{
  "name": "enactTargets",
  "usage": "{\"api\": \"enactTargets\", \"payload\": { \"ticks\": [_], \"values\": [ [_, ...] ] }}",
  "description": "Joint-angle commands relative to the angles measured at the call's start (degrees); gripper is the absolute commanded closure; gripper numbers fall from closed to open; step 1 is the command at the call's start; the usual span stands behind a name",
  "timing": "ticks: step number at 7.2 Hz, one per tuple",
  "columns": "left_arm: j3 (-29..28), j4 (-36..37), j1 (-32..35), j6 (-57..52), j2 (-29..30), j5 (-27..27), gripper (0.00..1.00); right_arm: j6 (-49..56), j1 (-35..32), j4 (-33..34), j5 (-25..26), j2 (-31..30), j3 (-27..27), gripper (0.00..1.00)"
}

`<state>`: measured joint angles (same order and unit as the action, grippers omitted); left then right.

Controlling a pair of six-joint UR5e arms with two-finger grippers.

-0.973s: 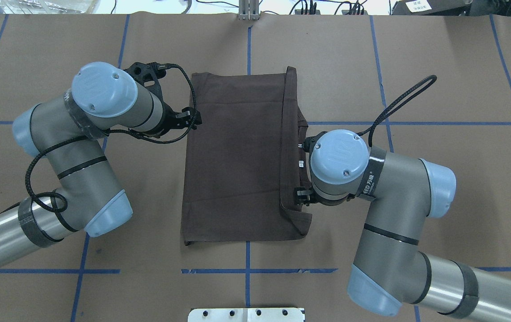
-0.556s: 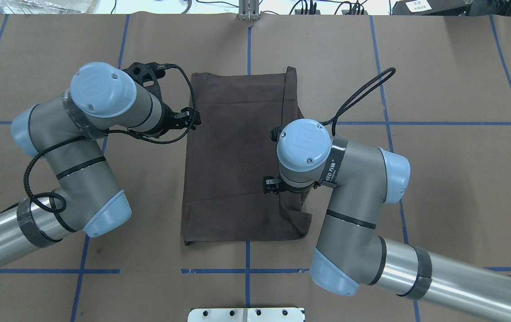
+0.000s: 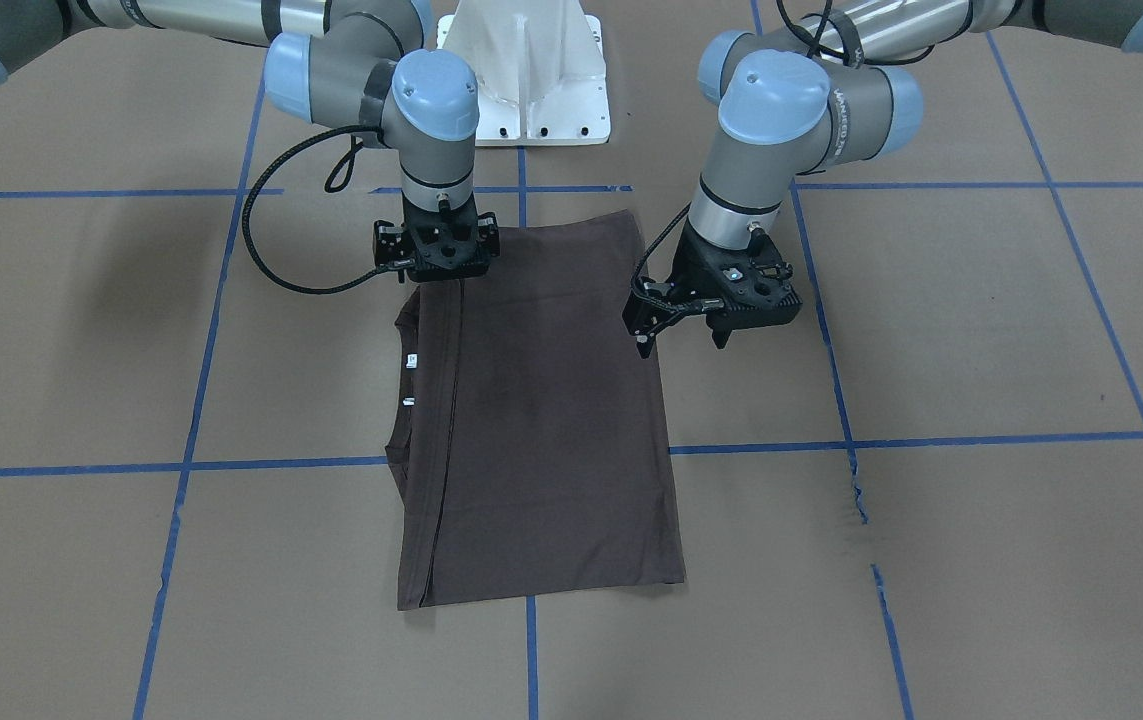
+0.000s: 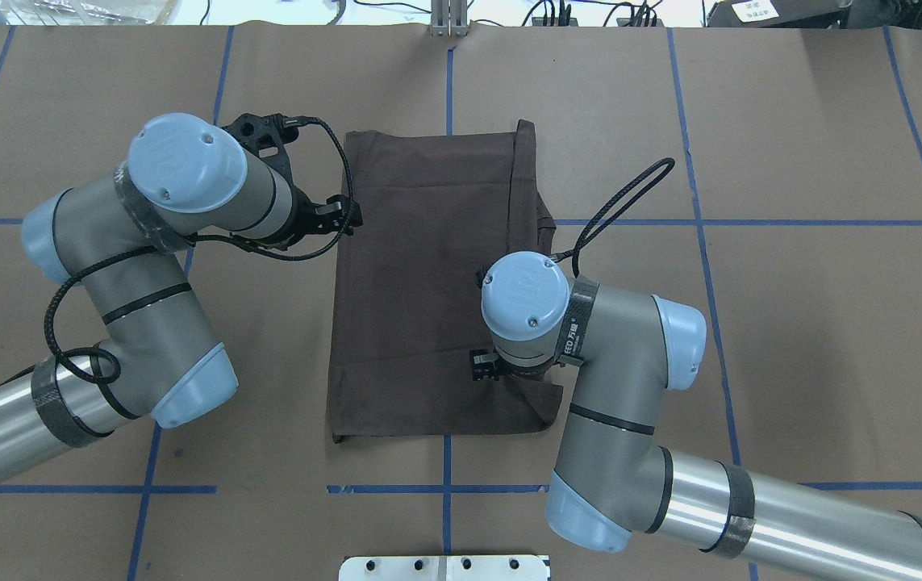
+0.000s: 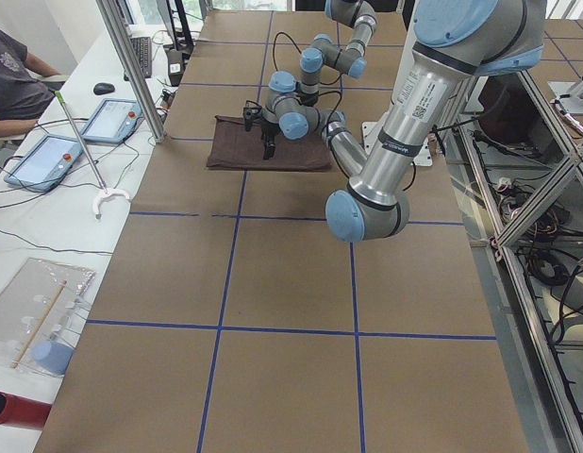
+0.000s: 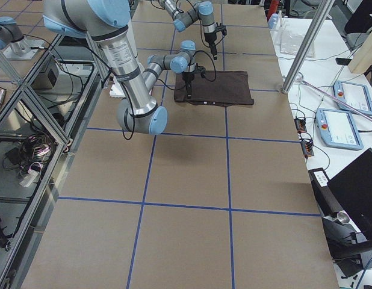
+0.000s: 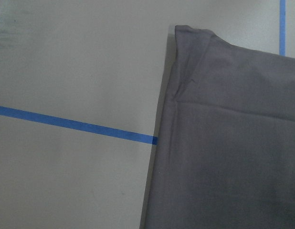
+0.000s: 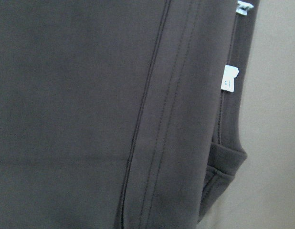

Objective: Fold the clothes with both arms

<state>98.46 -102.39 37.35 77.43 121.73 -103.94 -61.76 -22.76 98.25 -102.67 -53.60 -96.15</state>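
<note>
left gripper (image 3: 679, 336): fingers spread wide, holding nothing, at the T-shirt (image 3: 551, 420) edge
right gripper (image 3: 438, 272): low over T-shirt, open

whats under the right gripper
The folded shirt, by its stitched seams. The table beneath the cloth is covered; whether the right gripper touches the shirt cannot be told.
</note>
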Motion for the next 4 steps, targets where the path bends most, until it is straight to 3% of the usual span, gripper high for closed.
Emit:
{"api": "enactTargets", "payload": {
  "ticks": [1, 4],
  "values": [
    [0.1, 0.0, 0.0, 0.0, 0.0, 0.0, 0.0, 0.4, 0.3, 0.4, -0.2, -0.2, 0.8, 0.0],
    [0.2, 0.0, 0.0, 0.0, 0.1, 0.0, 0.0, 0.9, -0.1, 0.4, -0.2, -1.2, 0.7, 0.0]
  ]
}}
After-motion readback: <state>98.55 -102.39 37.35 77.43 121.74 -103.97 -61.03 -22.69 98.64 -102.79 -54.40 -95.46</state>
